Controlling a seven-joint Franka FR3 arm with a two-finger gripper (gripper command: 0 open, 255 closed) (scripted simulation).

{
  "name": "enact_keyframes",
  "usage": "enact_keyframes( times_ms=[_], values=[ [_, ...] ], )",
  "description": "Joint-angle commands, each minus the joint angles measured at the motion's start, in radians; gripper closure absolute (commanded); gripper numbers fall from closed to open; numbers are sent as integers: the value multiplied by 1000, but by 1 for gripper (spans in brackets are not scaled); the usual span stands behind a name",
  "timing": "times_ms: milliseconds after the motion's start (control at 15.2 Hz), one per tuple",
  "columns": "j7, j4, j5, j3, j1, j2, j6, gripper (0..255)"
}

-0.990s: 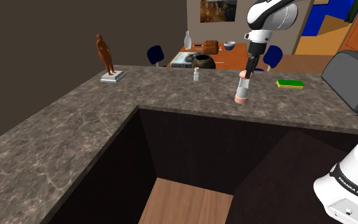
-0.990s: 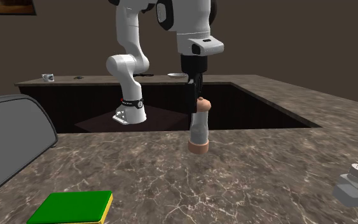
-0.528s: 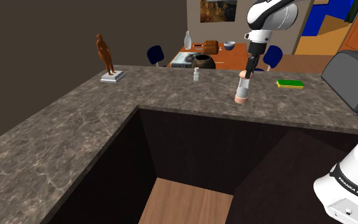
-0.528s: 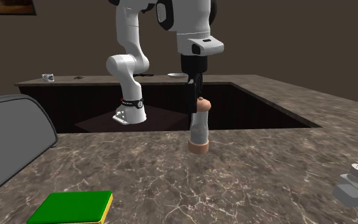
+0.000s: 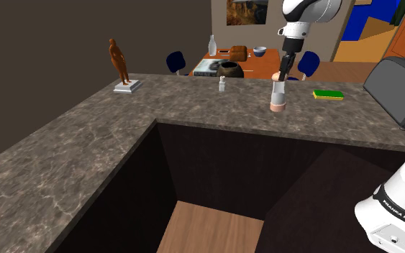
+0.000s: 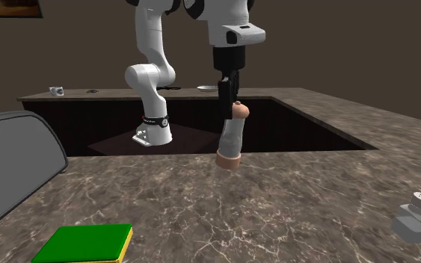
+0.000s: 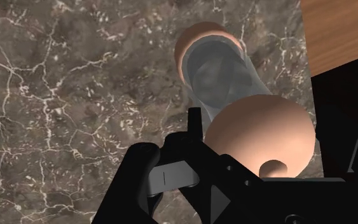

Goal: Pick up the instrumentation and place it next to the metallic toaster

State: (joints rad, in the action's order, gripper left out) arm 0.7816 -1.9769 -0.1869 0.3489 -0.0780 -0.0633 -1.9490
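Note:
The instrument [image 5: 278,95] is a clear tube with tan caps at both ends. It hangs a little above the dark marbled counter [image 5: 193,108], slightly tilted. My black gripper [image 5: 283,74] is shut on its upper cap. From across the counter, the gripper [image 6: 229,101] holds the instrument [image 6: 231,139] just in front of the counter's recess. In the wrist view the instrument [image 7: 220,75] points down at the stone, with one fingertip [image 7: 195,122] beside its upper cap. The grey toaster [image 5: 399,90] stands at the shoulder view's right, also seen as the toaster [image 6: 10,168].
A green sponge [image 5: 328,94] lies between the instrument and the toaster. A small grey shaker [image 5: 222,85] and a brown figurine [image 5: 121,65] stand farther along the counter. A deep dark recess [image 5: 215,187] opens in front of the stand.
The gripper has risen with the instrument and shifted slightly toward the shoulder view's right. The instrument now hangs higher above the counter and tilts a little.

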Motion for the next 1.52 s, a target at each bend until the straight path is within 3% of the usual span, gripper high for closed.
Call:
enact_keyframes(
  times_ms=[0, 1452],
  values=[
    [-6, 15, 6, 1, 0, 10, 25, 255],
    [-54, 273, 28, 3, -2, 43, 309, 255]
  ],
)
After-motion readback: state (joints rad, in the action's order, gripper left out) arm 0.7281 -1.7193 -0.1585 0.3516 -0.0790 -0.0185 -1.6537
